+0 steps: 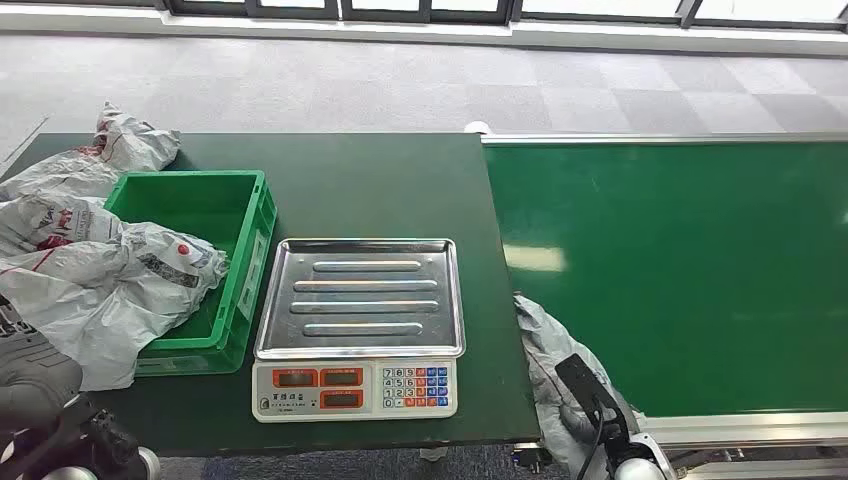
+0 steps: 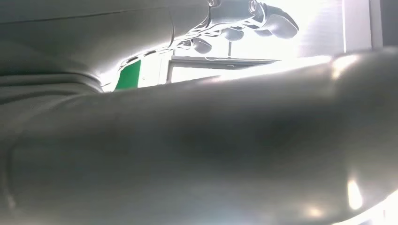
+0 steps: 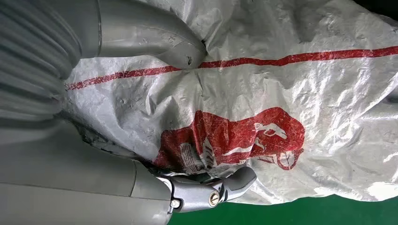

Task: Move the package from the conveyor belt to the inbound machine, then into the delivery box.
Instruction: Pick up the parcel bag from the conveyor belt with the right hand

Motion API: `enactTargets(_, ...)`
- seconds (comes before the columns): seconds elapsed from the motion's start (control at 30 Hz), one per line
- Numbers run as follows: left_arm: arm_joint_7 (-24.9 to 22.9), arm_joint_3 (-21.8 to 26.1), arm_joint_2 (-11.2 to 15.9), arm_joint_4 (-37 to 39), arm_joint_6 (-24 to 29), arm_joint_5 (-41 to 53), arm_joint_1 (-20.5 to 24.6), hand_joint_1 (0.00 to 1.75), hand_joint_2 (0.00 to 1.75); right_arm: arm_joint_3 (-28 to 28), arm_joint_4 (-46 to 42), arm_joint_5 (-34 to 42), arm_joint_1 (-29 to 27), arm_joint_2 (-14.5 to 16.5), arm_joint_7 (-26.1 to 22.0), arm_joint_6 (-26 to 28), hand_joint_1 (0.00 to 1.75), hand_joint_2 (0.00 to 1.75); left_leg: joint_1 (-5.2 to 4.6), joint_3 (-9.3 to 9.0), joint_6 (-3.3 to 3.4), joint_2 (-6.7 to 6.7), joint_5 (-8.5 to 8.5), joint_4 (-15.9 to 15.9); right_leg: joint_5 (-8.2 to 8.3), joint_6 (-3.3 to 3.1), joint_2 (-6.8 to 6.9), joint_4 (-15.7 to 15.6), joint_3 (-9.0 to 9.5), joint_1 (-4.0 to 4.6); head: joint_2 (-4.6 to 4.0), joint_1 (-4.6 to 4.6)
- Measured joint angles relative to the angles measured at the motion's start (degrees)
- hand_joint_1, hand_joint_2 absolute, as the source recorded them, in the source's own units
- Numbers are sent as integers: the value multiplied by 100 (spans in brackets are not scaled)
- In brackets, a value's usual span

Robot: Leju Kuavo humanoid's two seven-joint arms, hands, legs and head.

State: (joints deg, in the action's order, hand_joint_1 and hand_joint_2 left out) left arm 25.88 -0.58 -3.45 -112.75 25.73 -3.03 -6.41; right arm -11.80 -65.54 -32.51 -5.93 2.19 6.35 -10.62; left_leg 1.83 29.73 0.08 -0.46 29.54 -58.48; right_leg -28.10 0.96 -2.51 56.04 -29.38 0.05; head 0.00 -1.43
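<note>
A crumpled grey-white package [image 3: 291,84] with red print is held in my right hand [image 3: 141,117], thumb on one side and fingers [image 3: 206,192] on the other. In the head view the package [image 1: 545,350] hangs at the gap between the table's front right corner and the green conveyor belt [image 1: 680,270], with my right hand [image 1: 595,410] just below it. The weighing scale [image 1: 355,385] with its bare steel tray [image 1: 360,250] stands mid-table. The green box [image 1: 190,178] sits to its left. My left hand [image 2: 244,18] is held low at the front left, nothing in its spread fingers.
Several grey packages [image 1: 90,280] lie heaped over the left side of the green box and the table's left end. Another grey bag [image 1: 130,145] lies behind the box. The dark green table [image 1: 380,180] ends at the belt's metal frame [image 1: 740,428].
</note>
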Motion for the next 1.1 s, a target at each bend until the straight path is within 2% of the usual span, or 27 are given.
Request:
enactTargets(0.17,-8,-9,0,-1,-14,-37,2,0,0,119,10,-389,5,-16,86,166,175,175,-2,-12,3,-7,-1,-1,3,-11,14,-3,-2,-1,0,0)
enactTargets(0.43,-8,-10,0,4,-17,-93,-21,0,0,295,87,-679,88,-78,143,374,175,175,-2,-47,-3,-30,6,-2,21,28,37,-4,12,2,0,1)
enactTargets(0.7,63,-7,-1,-24,-19,-242,-227,0,0,1063,102,-2224,-8,-236,712,1422,175,175,-3,-37,-11,-79,9,7,1,31,71,2,13,0,0,1)
enactTargets(0.83,130,15,-9,-105,-60,-262,-391,0,0,1339,-479,-2864,-326,-461,1337,1640,175,175,-15,-9,-8,-122,6,8,-8,31,116,7,0,-13,0,1)
enactTargets(0.93,204,57,-39,-198,-112,-258,-539,0,0,1321,-1173,-3871,-682,-647,1740,1913,175,175,-33,26,-5,-148,3,7,-9,32,137,20,-22,-31,0,2)
enactTargets(1.0,245,96,-72,-280,-135,-250,-649,0,0,1162,-1756,-4397,-920,-730,1750,1761,175,175,-44,51,-4,-141,2,7,-9,33,133,30,-53,-44,0,2)
enactTargets(1.1,260,150,-112,-364,-156,-244,-735,0,0,874,-2400,-4622,-1096,-761,1621,1551,175,175,-50,63,-4,-120,2,7,-9,34,124,35,-81,-48,0,1)
